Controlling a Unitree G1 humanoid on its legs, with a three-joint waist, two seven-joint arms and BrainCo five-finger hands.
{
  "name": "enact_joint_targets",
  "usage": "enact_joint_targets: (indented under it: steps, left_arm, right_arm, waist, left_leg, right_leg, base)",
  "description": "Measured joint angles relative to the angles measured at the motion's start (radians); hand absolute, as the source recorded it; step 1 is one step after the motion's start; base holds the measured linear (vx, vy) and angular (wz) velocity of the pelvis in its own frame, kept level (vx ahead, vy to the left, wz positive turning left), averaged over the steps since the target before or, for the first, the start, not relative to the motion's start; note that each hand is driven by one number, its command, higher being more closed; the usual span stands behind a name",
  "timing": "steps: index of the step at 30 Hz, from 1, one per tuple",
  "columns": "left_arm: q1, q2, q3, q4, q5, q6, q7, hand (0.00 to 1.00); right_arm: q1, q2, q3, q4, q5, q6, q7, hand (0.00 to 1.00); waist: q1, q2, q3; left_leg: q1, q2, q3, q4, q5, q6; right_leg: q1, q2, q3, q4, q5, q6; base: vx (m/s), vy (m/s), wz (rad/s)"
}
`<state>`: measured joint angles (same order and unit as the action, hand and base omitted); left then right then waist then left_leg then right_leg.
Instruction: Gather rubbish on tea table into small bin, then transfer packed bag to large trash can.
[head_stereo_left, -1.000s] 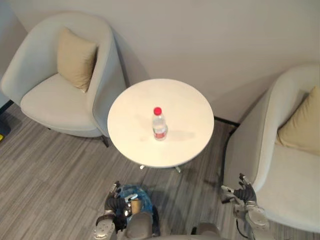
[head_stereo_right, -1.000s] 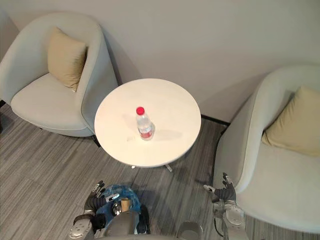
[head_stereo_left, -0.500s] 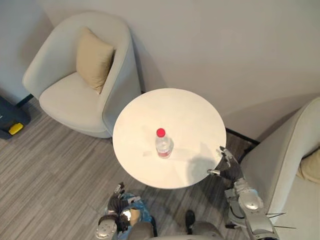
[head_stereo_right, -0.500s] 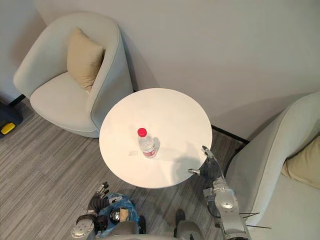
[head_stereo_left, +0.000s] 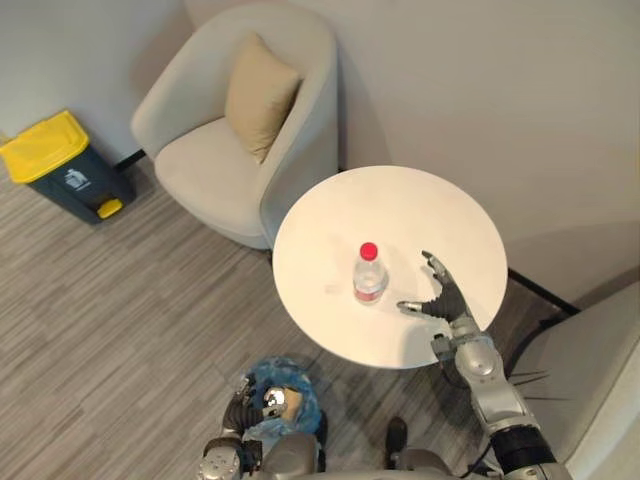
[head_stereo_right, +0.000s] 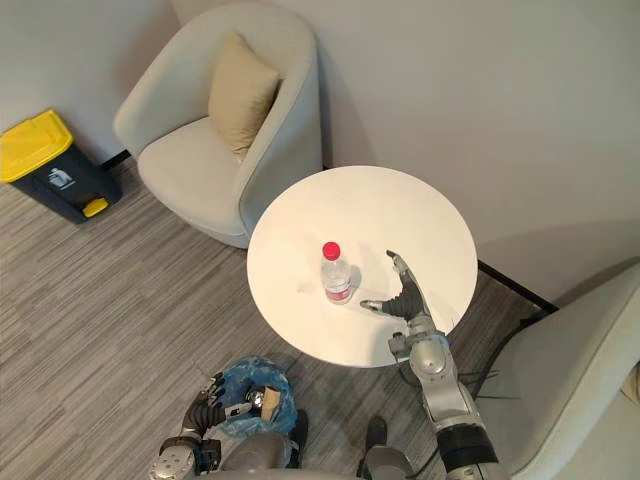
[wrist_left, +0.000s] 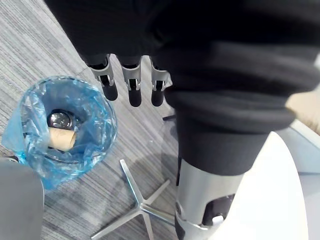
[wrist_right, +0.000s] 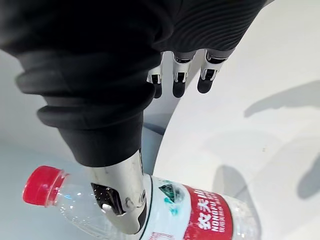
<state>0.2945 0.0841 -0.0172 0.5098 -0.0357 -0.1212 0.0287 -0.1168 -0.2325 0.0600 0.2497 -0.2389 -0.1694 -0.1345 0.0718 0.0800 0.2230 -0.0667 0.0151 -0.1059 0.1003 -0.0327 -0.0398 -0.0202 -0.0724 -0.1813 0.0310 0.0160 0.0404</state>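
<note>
A clear plastic bottle (head_stereo_left: 368, 273) with a red cap stands upright near the middle of the round white tea table (head_stereo_left: 400, 205). My right hand (head_stereo_left: 446, 299) hovers open over the table just right of the bottle, thumb towards it; in the right wrist view the bottle (wrist_right: 165, 207) lies beside the thumb (wrist_right: 120, 197), untouched. A small bin lined with a blue bag (head_stereo_left: 281, 398) sits on the floor in front of the table, holding a shiny can and a brown item (wrist_left: 61, 138). My left hand (head_stereo_left: 239, 404) hangs open beside it. A dark large trash can (head_stereo_left: 58, 166) with a yellow lid stands far left.
A pale armchair (head_stereo_left: 205, 170) with a tan cushion (head_stereo_left: 259, 95) stands behind the table to the left, against the wall. Another pale armchair (head_stereo_left: 612, 395) is at the right edge. The table's star-shaped metal foot (wrist_left: 145, 207) rests on grey plank flooring.
The camera has swung, bringing the trash can into view. My right hand has risen from beside the table edge to over the tabletop near the bottle. The left hand stays by the bin.
</note>
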Motion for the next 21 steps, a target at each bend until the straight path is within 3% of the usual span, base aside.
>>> enact_joint_targets:
  steps: [4, 10, 11, 14, 21]
  left_arm:
    - [0.000, 0.000, 0.000, 0.000, -0.002, -0.002, 0.011, 0.00]
    - [-0.001, 0.000, -0.001, -0.001, -0.013, -0.019, 0.029, 0.00]
    - [-0.001, 0.000, -0.001, -0.004, -0.013, -0.020, 0.033, 0.00]
    - [-0.003, 0.000, -0.001, -0.012, -0.013, -0.022, 0.039, 0.00]
    - [-0.003, 0.000, 0.000, -0.015, -0.024, -0.023, 0.043, 0.00]
  right_arm:
    - [-0.100, -0.004, 0.025, 0.046, 0.001, 0.000, -0.040, 0.00]
    - [-0.202, -0.039, 0.105, 0.111, 0.003, 0.000, -0.036, 0.00]
    - [-0.227, -0.047, 0.124, 0.129, 0.003, 0.000, -0.034, 1.00]
    - [-0.262, -0.072, 0.154, 0.147, 0.002, 0.000, -0.012, 1.00]
    - [-0.343, -0.101, 0.192, 0.198, 0.044, 0.006, 0.015, 1.00]
  waist:
    - [0.005, 0.007, 0.036]
    - [0.028, 0.019, 0.051]
    - [0.031, 0.020, 0.059]
    - [0.049, 0.026, 0.078]
    - [0.061, 0.030, 0.102]
  left_leg:
    - [-0.036, 0.000, -0.014, -0.029, 0.027, -0.002]
    - [-0.079, 0.001, -0.034, -0.019, 0.048, -0.003]
    - [-0.086, 0.000, -0.038, -0.015, 0.048, -0.003]
    - [-0.095, -0.004, -0.054, -0.007, 0.048, -0.002]
    - [-0.113, -0.015, -0.084, 0.006, 0.048, -0.002]
  right_leg:
    - [-0.039, 0.000, -0.011, -0.003, 0.016, -0.006]
    - [-0.072, 0.001, -0.034, 0.002, 0.022, -0.010]
    - [-0.074, 0.001, -0.039, 0.003, 0.022, -0.010]
    - [-0.076, 0.000, -0.049, 0.003, 0.022, -0.010]
    - [-0.081, -0.002, -0.072, 0.022, 0.008, -0.014]
  base:
    - [-0.12, -0.009, 0.10]
    - [-0.01, -0.019, 0.10]
    - [0.02, -0.013, 0.11]
    - [0.02, -0.010, 0.12]
    - [0.00, -0.006, 0.13]
